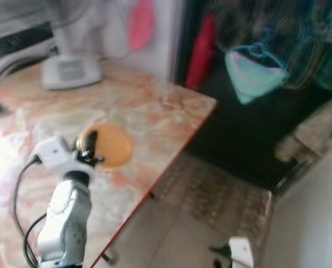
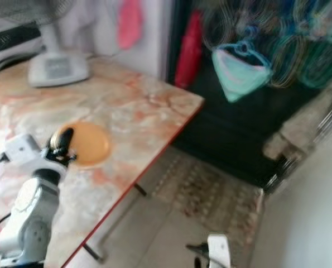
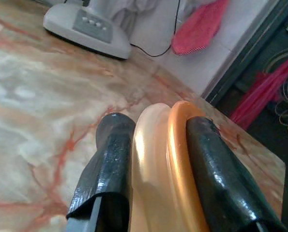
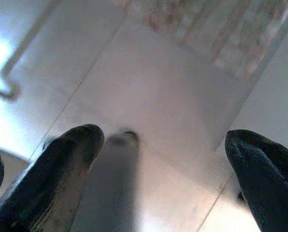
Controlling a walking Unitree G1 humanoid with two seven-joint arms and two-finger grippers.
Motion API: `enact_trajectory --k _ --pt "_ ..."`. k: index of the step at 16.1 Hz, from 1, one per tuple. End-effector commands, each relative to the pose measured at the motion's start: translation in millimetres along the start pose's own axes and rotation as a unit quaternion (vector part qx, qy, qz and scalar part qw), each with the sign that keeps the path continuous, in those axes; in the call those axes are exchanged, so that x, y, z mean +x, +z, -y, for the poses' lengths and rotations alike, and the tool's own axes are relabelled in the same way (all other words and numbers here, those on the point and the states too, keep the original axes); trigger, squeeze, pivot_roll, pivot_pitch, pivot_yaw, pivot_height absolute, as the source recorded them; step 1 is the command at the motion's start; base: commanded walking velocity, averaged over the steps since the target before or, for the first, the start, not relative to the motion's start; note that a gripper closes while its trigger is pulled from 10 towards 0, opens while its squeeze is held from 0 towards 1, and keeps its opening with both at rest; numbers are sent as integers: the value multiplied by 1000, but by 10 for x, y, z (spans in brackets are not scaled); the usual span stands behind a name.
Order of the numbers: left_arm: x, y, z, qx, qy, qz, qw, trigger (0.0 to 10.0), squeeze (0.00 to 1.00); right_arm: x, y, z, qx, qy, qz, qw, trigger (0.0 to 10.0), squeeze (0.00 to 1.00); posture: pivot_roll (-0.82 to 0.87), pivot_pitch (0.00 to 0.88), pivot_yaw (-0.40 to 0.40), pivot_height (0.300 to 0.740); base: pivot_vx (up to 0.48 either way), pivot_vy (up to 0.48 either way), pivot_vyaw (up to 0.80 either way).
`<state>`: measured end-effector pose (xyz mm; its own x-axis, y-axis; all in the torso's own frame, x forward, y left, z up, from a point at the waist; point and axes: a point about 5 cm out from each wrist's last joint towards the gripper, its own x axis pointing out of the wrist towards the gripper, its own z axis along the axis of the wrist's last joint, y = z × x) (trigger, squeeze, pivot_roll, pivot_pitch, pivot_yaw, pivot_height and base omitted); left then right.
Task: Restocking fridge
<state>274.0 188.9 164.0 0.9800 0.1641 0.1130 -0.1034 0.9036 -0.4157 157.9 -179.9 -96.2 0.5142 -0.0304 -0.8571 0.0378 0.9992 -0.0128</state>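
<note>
My left gripper [image 1: 89, 148] is shut on the near rim of a round tub with an orange lid over the marble table [image 1: 154, 111]. In the left wrist view the tub's rim [image 3: 169, 159] stands edge-on between both black fingers [image 3: 112, 159], orange on one side and paler on the other. The tub hangs clear above the table. My right gripper [image 4: 165, 137] hangs low over the tiled floor, open with nothing between its fingers; its white wrist [image 1: 239, 251] shows at the bottom of the eye views.
A white fan base [image 1: 71, 71] stands at the table's back. The red table edge [image 1: 177, 153] runs diagonally, with a patterned rug [image 1: 221, 195] on the floor beyond it. A red umbrella [image 1: 202, 50], a teal cloth [image 1: 255, 72] and a pink cloth [image 1: 140, 22] hang behind.
</note>
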Motion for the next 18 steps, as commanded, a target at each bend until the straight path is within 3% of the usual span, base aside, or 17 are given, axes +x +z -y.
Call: enact_trajectory --k 1,7,8,11,14,16,18 --pt "5 56 46 -2 -9 16 1000 10000 0 -2 6 39 1 -7 0 1000 10000 0 50 68 21 740 0 0 -788" --pt "-93 111 -66 4 18 39 999 10000 0 -8 -69 -17 -22 3 -15 1000 10000 0 121 37 -39 740 0 0 -788" --pt "-85 147 -74 3 24 49 999 10000 0 -14 -32 73 -22 4 -1 1000 10000 0 137 32 -59 740 0 0 -788" --pt "-43 191 -56 6 19 59 998 10000 0 -1 64 92 -34 8 9 999 10000 0 155 46 -66 740 0 0 -788" --pt "-27 74 55 2 -7 33 999 10000 0 20 313 169 -28 -7 41 999 10000 0 112 24 -11 740 0 0 -783" --pt "36 -4 193 0 -39 19 999 10000 0 12 380 277 -13 -26 50 998 10000 0 58 11 40 740 0 0 -781" --pt "125 -7 232 6 -64 8 998 10000 0 0 405 358 6 -45 59 997 10000 0 23 19 48 740 0 0 -784"
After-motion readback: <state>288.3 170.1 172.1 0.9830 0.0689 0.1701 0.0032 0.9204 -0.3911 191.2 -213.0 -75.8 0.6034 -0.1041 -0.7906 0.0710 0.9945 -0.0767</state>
